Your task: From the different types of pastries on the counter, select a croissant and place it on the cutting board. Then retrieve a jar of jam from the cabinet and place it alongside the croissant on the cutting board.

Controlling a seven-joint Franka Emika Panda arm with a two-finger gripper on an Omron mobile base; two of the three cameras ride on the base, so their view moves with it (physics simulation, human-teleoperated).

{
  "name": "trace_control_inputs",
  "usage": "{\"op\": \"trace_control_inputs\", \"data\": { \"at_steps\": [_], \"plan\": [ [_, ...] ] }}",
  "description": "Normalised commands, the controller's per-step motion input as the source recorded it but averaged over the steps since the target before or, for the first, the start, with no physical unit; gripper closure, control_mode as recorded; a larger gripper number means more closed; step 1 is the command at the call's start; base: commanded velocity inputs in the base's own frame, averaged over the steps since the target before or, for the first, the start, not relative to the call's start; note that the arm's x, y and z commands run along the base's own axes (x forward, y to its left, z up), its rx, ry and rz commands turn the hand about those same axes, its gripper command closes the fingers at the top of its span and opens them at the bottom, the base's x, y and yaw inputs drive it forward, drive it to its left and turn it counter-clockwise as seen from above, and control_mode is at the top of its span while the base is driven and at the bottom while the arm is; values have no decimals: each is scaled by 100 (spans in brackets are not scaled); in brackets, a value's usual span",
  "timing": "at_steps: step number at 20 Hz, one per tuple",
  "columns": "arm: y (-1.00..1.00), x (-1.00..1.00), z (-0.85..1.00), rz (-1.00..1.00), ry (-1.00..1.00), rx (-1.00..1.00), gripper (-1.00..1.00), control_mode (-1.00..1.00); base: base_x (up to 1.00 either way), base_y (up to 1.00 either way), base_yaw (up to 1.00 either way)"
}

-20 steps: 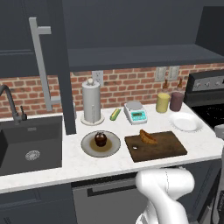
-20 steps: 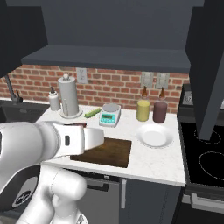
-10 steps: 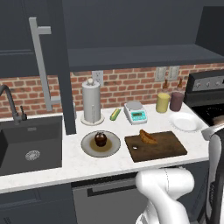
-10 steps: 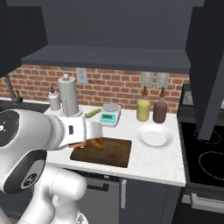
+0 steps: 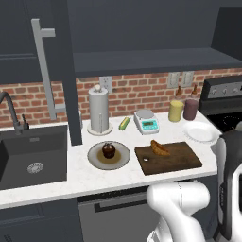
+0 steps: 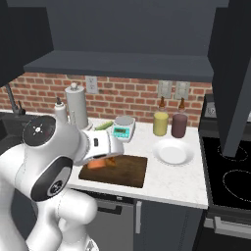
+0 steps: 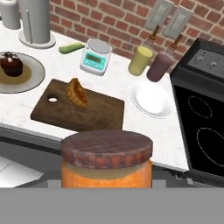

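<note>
Wooden cutting board (image 7: 78,111) already carrying the croissant (image 7: 77,92) near its left end — jam jar (image 7: 106,163) clasped in the gripper (image 7: 106,177), held off the counter's near edge, not yet placed alongside.

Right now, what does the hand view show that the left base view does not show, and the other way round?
Hand view alone: the jam jar close to the camera, and the stove burners from above. Left base view alone: the sink, the faucet and the robot's white base. Both share: the croissant lying on the cutting board, the chocolate cupcake on its plate, the digital scale, the empty white plate, and the paper towel roll.
</note>
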Motion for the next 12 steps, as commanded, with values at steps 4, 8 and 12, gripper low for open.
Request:
{"op": "trace_control_inputs", "data": {
  "at_steps": [4,8,12],
  "plan": [
    [0,18,-21,0,-10,-3,100,-100,0,0,0],
    [-4,9,-5,0,-6,1,100,-100,0,0,0],
    [-8,23,-6,7,-15,7,100,-100,0,0,0]
  ]
}}
